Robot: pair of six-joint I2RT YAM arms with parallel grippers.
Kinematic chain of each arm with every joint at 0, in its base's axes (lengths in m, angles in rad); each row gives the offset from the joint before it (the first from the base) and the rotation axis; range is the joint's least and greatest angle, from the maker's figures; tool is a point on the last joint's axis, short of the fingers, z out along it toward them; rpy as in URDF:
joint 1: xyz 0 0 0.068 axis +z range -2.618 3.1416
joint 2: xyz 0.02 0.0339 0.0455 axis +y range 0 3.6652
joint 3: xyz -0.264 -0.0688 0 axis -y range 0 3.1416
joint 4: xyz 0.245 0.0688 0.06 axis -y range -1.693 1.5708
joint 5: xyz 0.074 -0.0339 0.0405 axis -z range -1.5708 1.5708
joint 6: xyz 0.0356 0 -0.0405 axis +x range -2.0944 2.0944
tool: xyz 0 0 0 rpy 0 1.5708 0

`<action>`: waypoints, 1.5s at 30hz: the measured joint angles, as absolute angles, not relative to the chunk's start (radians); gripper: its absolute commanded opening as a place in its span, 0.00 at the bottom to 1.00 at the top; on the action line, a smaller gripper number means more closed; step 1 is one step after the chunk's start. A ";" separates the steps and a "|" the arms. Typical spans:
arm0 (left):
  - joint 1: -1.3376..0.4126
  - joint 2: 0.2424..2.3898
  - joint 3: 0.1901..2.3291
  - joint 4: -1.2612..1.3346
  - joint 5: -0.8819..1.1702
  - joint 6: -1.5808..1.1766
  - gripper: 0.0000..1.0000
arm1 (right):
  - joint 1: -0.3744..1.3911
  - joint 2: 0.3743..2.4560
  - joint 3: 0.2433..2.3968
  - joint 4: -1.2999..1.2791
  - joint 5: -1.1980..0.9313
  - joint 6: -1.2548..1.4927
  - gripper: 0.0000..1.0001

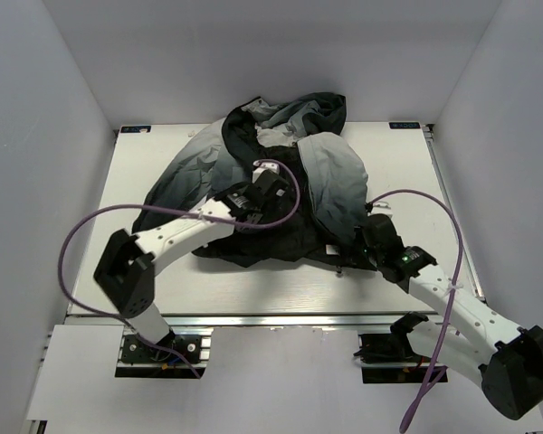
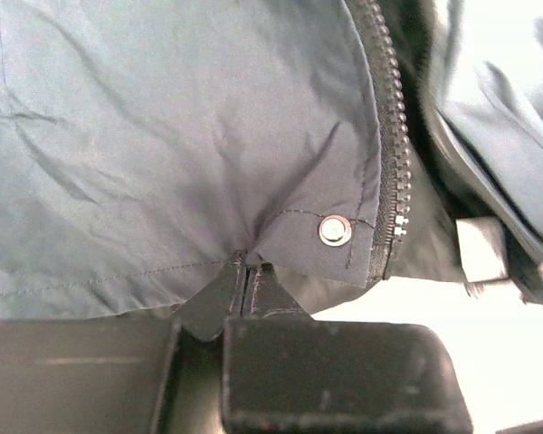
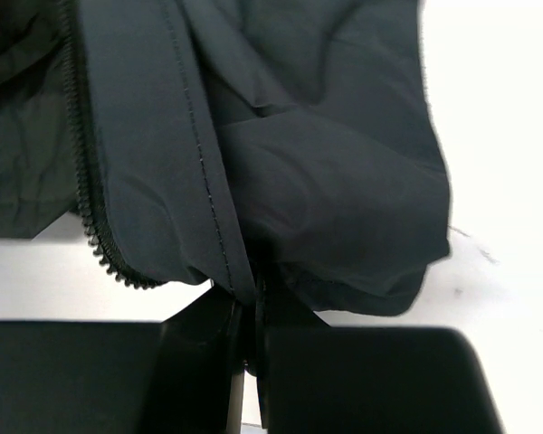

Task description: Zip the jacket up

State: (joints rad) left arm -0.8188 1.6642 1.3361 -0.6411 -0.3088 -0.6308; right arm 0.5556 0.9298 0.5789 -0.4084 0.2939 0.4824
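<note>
Toward the table's [image 1: 253, 289] front edge: jacket [image 1: 335, 172] hem pinched.
Left gripper [image 2: 244, 271] and right gripper [image 3: 252, 298] each clamp fabric beside zipper teeth [image 2: 394, 136]; bring both ends together, taut.

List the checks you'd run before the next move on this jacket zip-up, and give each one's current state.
1. Left tool shut on the jacket hem, near the snap: ok.
2. Right tool shut on the other dark front panel's edge: ok.
3. Zipper teeth in view beside each grip: ok.
4. The two zipper rows brought together: not ok; the tools hold their sides apart.
5. Slider located: cannot tell; none shows in any view.
</note>
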 measured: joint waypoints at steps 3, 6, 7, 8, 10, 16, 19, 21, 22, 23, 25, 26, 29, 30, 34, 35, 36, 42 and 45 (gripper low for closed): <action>-0.867 1.571 1.290 -0.673 -0.290 -0.632 0.00 | 0.556 0.942 0.559 -0.369 0.244 0.472 0.00; -0.951 1.509 1.252 -0.730 -0.287 -0.640 0.00 | 0.556 0.983 0.558 -0.339 0.199 0.469 0.00; -0.974 1.495 1.236 -0.745 -0.282 -0.645 0.00 | 0.556 0.997 0.558 -0.328 0.185 0.469 0.00; -0.998 1.482 1.212 -0.759 -0.268 -0.649 0.00 | 0.556 1.005 0.557 -0.318 0.174 0.470 0.00; -1.035 1.470 1.161 -0.783 -0.233 -0.661 0.00 | 0.556 1.013 0.547 -0.285 0.152 0.471 0.00; -1.104 1.515 1.046 -0.817 -0.155 -0.685 0.64 | 0.556 1.045 0.539 -0.236 0.125 0.471 0.00; -1.115 1.534 1.035 -0.838 -0.115 -0.693 0.86 | 0.555 1.052 0.539 -0.223 0.123 0.472 0.00; -1.117 1.534 1.038 -0.845 -0.104 -0.696 0.98 | 0.555 1.053 0.539 -0.216 0.123 0.473 0.00; -1.117 1.534 1.045 -0.850 -0.098 -0.698 0.98 | 0.556 1.053 0.539 -0.213 0.123 0.474 0.00; -1.117 1.534 1.055 -0.856 -0.091 -0.700 0.98 | 0.556 1.053 0.539 -0.212 0.123 0.476 0.00; -1.117 1.530 1.077 -0.861 -0.087 -0.701 0.98 | 0.555 1.052 0.539 -0.212 0.123 0.476 0.00; -1.117 1.526 1.086 -0.861 -0.086 -0.701 0.98 | 0.555 1.048 0.538 -0.212 0.123 0.476 0.00; -1.117 1.509 1.116 -0.862 -0.074 -0.702 0.98 | 0.556 1.037 0.531 -0.210 0.124 0.479 0.00; -1.117 1.504 1.129 -0.863 -0.071 -0.704 0.98 | 0.555 1.034 0.527 -0.209 0.124 0.480 0.00; -1.117 1.501 1.174 -0.858 -0.091 -0.724 0.98 | 0.555 1.031 0.525 -0.210 0.124 0.482 0.00; -1.117 1.501 1.177 -0.855 -0.103 -0.733 0.98 | 0.555 1.030 0.524 -0.210 0.123 0.483 0.00; -1.117 1.503 1.180 -0.855 -0.117 -0.743 0.98 | 0.555 1.029 0.524 -0.210 0.124 0.483 0.00; -1.111 1.631 1.222 -0.857 -0.216 -0.806 0.95 | 0.555 1.024 0.515 -0.208 0.124 0.483 0.00; -1.095 1.706 1.222 -0.834 -0.248 -0.812 0.91 | 0.556 1.020 0.511 -0.210 0.123 0.483 0.00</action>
